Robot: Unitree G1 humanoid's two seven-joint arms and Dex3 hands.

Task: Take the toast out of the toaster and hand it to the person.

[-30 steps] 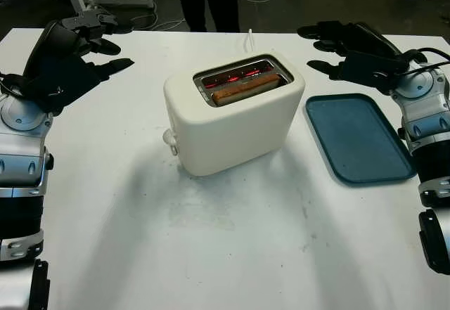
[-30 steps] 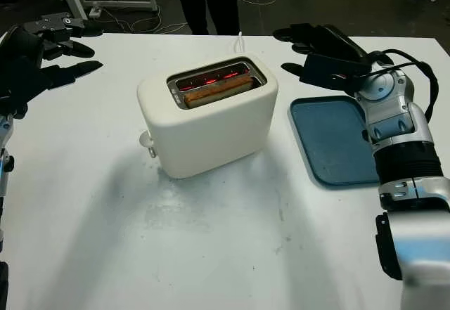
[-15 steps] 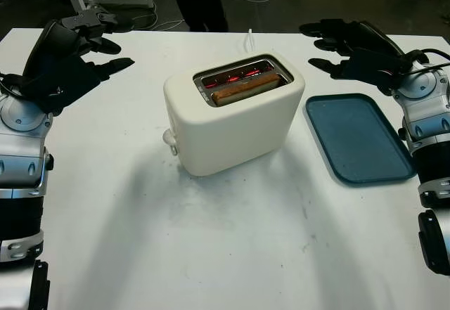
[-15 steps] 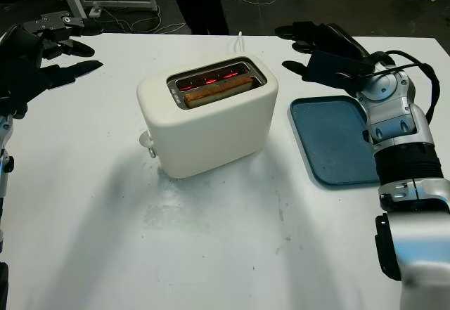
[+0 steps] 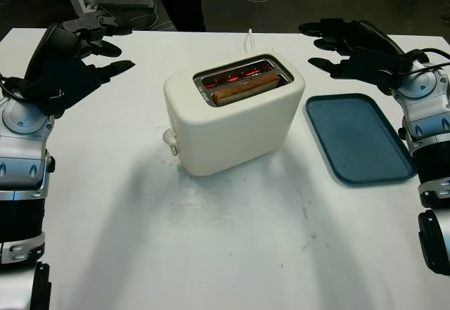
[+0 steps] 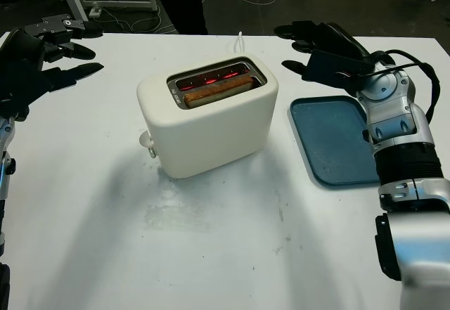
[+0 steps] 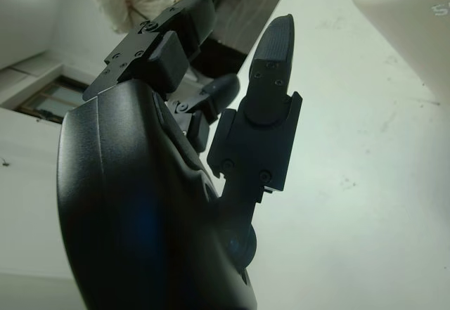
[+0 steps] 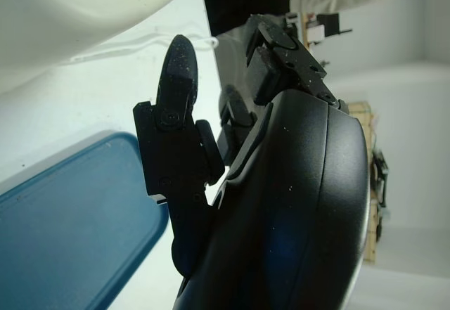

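Note:
A cream toaster (image 5: 232,117) stands mid-table with its slots glowing red. A brown slice of toast (image 5: 245,89) sits in the front slot, its top edge just above the rim. My left hand (image 5: 77,50) hovers open over the table's far left, well clear of the toaster. My right hand (image 5: 344,46) hovers open to the toaster's right, above the far end of the blue tray (image 5: 358,138). A person (image 5: 184,1) in dark trousers stands beyond the table's far edge.
The blue tray lies flat on the white table (image 5: 232,240) right of the toaster, with nothing on it. A white cord (image 5: 248,38) runs from the toaster's back off the far edge. Cables lie on the dark floor behind.
The person behind the table has shifted to the left. Both hands have barely moved.

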